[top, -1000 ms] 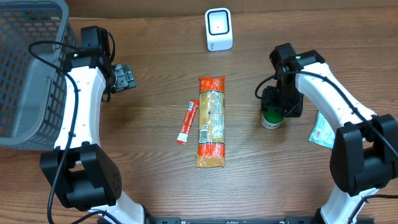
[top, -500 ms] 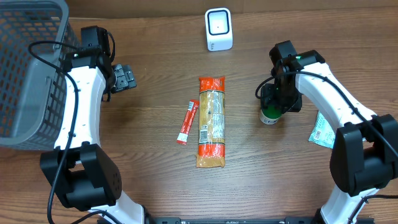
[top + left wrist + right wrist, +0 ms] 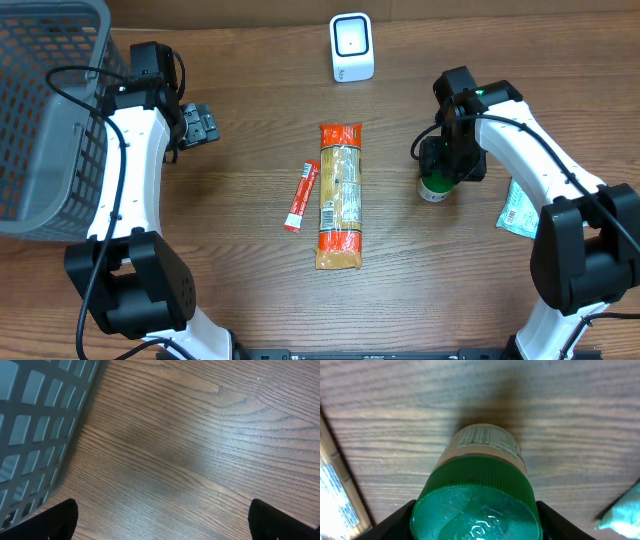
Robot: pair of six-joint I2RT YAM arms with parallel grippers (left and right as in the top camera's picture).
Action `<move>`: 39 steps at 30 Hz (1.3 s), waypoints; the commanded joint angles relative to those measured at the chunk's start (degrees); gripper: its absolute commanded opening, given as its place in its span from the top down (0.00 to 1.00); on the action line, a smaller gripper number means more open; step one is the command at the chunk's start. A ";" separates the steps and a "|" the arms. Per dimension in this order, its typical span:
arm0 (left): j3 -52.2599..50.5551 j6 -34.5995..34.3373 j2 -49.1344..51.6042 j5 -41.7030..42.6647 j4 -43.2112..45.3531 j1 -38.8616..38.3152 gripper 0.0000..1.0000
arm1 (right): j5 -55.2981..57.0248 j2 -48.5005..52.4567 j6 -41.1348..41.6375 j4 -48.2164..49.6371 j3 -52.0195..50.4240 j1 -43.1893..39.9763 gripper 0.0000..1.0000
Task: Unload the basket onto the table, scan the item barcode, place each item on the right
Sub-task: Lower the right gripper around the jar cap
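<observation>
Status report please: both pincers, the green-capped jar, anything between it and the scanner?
Left pincer open, beside basket. Right pincer shut on jar, at its green cap. No item between jar and scanner; pasta packet lies aside.

L arm [image 3: 135,170] stretched fwd on the far left, wrist bent inward; L claw [image 3: 203,125] wide open, nothing btwn fingers. R arm [image 3: 530,150] arcs inward, wrist pointing down; R claw [image 3: 447,162] clamped either side of green-lidded jar [image 3: 476,510].

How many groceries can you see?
4. A long pasta packet in the middle, a red sachet just left of it, a green-lidded jar to its right, and a green-white packet at the right edge, partly under the right arm. More could hide in the basket.
</observation>
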 commanded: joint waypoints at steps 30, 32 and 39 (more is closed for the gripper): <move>1.01 0.63 -0.46 0.28 -0.02 -0.13 0.00 | -1.66 -7.23 4.46 -4.61 1.95 0.22 0.27; 1.01 0.63 -0.46 0.28 -0.02 -0.13 0.00 | -1.68 -7.19 4.46 -4.35 1.86 0.22 0.03; 1.01 0.63 -0.46 0.26 -0.02 -0.13 0.00 | -3.98 -7.17 4.70 -3.02 1.86 0.22 0.00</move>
